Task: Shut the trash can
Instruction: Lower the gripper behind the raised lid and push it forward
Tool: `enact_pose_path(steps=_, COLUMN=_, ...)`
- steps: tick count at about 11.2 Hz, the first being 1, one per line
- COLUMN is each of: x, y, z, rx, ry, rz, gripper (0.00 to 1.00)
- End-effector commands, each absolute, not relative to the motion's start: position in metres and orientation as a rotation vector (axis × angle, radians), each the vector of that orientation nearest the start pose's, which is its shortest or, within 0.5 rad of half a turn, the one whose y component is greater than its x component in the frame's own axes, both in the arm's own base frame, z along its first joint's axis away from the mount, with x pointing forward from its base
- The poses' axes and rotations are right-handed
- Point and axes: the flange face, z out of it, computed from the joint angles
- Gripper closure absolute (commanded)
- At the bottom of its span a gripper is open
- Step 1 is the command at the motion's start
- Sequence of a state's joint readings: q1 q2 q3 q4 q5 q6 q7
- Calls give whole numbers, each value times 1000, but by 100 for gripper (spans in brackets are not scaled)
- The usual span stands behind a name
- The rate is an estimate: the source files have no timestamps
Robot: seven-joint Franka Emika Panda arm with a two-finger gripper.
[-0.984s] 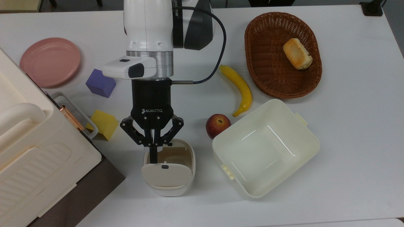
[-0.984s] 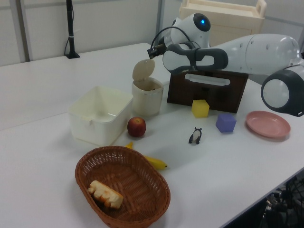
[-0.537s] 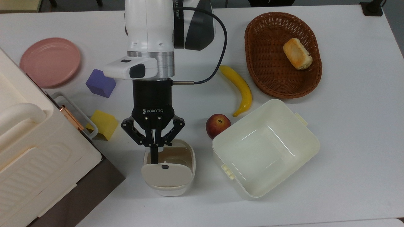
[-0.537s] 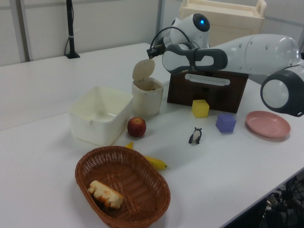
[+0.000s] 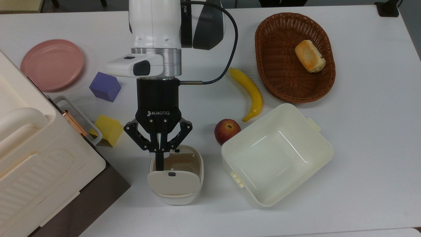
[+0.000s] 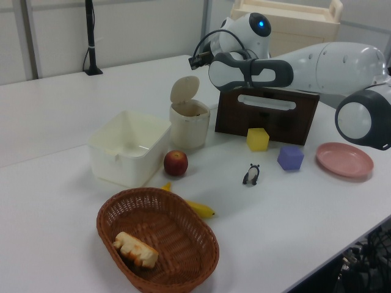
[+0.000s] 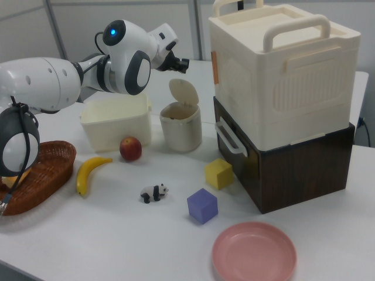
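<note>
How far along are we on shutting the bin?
Nothing is finished: the trash can has its lid standing upright, the opening exposed. In hand: the pincer, fingers together, sits above the rim, clear of the lid. Left: push the lid down until it shuts.

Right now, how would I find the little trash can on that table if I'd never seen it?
Start at the big cream box with the handle, stacked on a dark brown box. Just beside it stands the trash can: small, white, rounded. Unlike the wider lidless tub nearby, it has a hinged lid standing open, with a black button.
</note>
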State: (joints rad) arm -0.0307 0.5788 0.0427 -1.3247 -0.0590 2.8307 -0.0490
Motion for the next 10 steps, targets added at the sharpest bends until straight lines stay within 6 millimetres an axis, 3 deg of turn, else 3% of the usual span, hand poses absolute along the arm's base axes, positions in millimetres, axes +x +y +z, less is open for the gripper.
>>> enact_pose_path(steps=1, x=781, y=3, z=507, rx=-2842, ry=-143, rz=-1474, gripper=100)
enact_pose_path(steps=10, x=789, y=4, z=481, rx=-2870, ry=-154, rz=-1436, gripper=100)
